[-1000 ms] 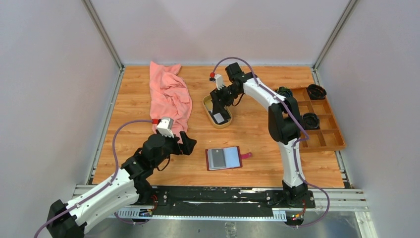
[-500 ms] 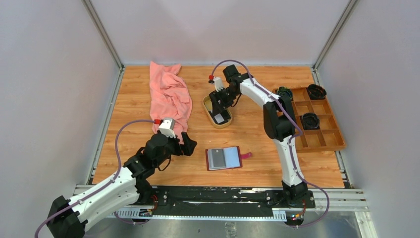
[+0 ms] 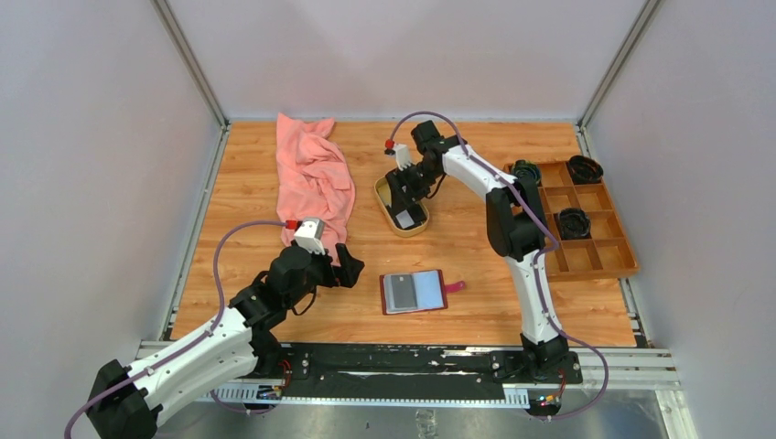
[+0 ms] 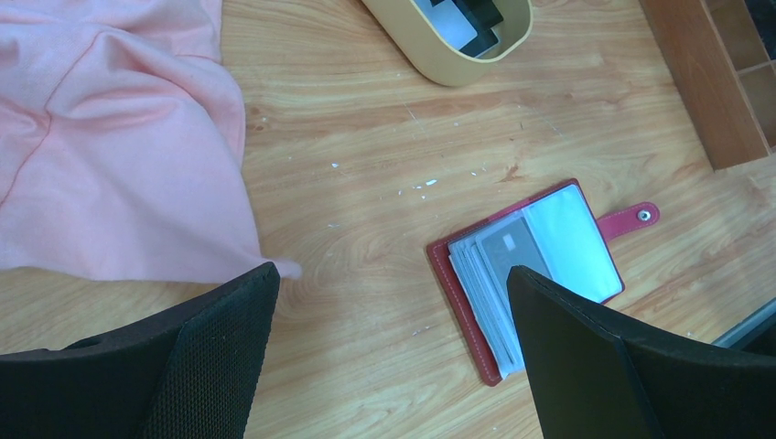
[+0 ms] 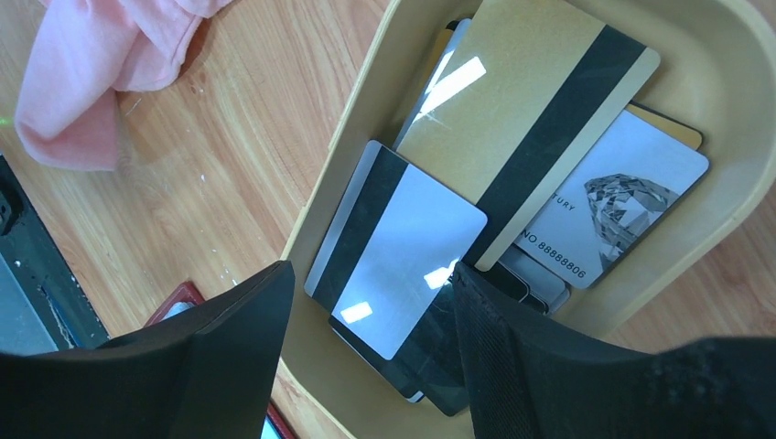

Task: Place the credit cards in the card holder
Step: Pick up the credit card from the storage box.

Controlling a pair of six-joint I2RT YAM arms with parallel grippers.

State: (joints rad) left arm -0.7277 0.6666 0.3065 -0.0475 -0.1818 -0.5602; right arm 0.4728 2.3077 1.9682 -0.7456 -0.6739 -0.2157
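Observation:
Several credit cards lie stacked in the oval tan dish [image 5: 723,210]: a silver one with a black stripe [image 5: 395,247], a gold one with a black stripe [image 5: 531,101], a white one with a diamond print [image 5: 622,206], black ones beneath. My right gripper [image 5: 373,352] is open, its fingers straddling the silver card just above the stack, holding nothing. It shows over the dish [image 3: 388,216] in the top view [image 3: 404,187]. The dark red card holder [image 3: 414,292] lies open on the table, clear sleeves showing [image 4: 535,265]. My left gripper [image 4: 393,366] is open and empty, left of the holder [image 3: 348,267].
A pink cloth [image 3: 314,176] lies at the back left, its corner by my left fingers [image 4: 110,155]. A brown wooden compartment tray [image 3: 595,247] with black round objects stands at the right. Wood table [image 3: 476,229] with grey walls around.
My right gripper has moved slightly lower over the dish. The left arm has hardly moved.

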